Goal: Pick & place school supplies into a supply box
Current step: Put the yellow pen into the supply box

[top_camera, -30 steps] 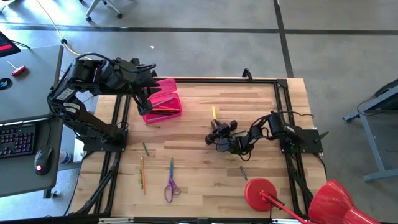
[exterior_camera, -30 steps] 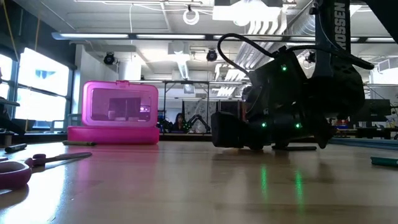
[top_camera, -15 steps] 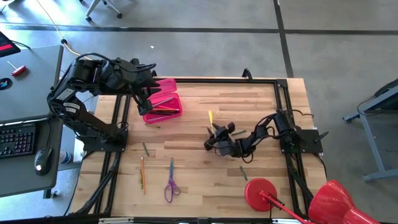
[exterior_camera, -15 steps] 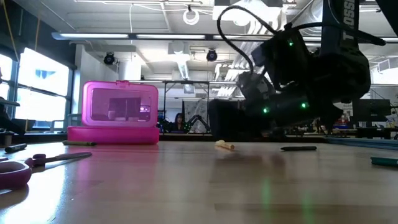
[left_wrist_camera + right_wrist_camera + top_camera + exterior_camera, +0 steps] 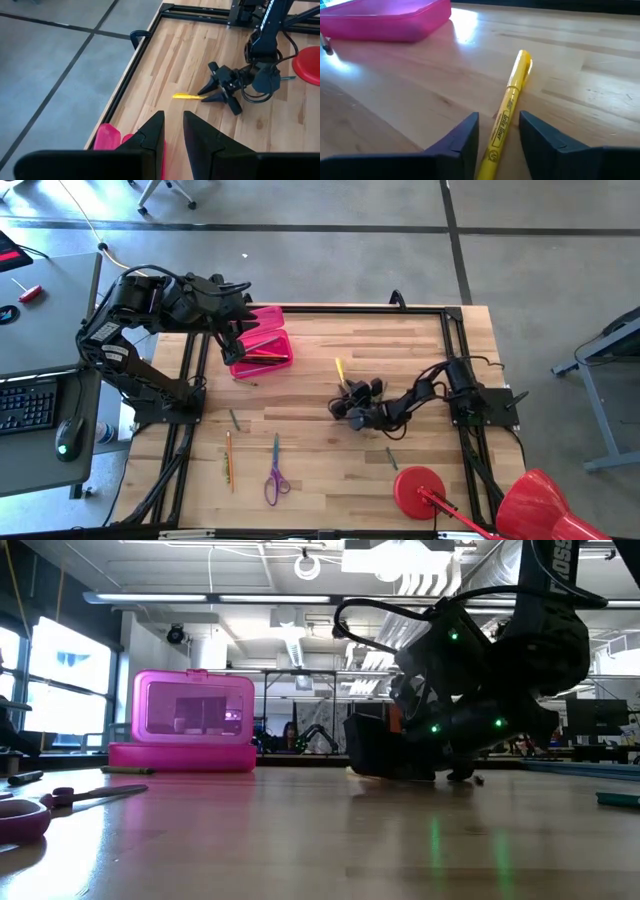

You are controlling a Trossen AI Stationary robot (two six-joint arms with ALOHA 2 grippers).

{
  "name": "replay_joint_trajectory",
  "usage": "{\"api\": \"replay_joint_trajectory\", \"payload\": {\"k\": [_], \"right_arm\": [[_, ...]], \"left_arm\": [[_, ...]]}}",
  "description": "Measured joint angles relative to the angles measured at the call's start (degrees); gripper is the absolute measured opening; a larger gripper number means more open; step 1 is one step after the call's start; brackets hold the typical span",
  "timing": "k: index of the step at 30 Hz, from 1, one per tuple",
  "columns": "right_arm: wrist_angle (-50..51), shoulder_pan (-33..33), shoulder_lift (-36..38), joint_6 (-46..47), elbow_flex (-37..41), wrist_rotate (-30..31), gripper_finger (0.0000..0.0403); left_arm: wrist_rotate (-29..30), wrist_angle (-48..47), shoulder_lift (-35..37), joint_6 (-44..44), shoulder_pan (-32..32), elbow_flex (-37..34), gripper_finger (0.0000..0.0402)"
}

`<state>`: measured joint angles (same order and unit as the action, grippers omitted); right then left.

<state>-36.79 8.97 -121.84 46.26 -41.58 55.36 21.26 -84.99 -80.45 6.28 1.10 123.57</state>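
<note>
The right pincer (image 5: 497, 131) lay low on the counter (image 5: 320, 460), fingers spread around the yellow pen (image 5: 507, 107), the supply box (image 5: 262, 348) at its ten o'clock; the left pincer (image 5: 172, 132), slightly parted, hovered over that box.

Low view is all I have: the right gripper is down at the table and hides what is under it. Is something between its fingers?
Observer: Yes. A yellow highlighter lies flat on the wood between the open fingers of the right gripper. They are not closed on it.
Operator: Is the way to the pink box free?
Observer: Not fully. The left gripper hovers over one side of the pink supply box.
Operator: Is the box empty inside?
Observer: No. At least one thin orange item lies in its tray.
</note>
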Motion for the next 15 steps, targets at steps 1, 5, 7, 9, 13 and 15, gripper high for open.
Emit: {"api": "replay_joint_trajectory", "payload": {"k": [1,5,7,9,13,15], "right_arm": [[0.55,-0.15,0.0,0.08,0.01,-0.04,0.0104],[1.99,-0.74,-0.01,-1.0,0.1,-0.23,0.0045],[1.11,-0.72,-0.05,-4.11,0.11,0.46,0.0017],[-2.36,-0.74,-0.2,-9.99,0.16,-0.56,0.0015],[-11.25,-0.72,0.76,-21.33,0.3,-5.42,0.0032],[-14.48,-0.63,2.53,-27.72,0.21,-8.54,0.0022]], "left_arm": [[-0.14,0.0,0.01,0.0,-0.01,0.0,0.0101],[-0.29,0.02,0.0,0.0,0.0,0.0,0.0101],[-0.44,0.01,0.01,0.0,-0.02,0.0,0.0101],[-0.63,0.02,0.01,0.0,0.0,0.0,0.0101],[-0.82,0.0,-0.02,0.0,0.0,0.0,0.0101],[-0.99,-0.02,0.01,0.0,0.0,0.0,0.0101]]}}
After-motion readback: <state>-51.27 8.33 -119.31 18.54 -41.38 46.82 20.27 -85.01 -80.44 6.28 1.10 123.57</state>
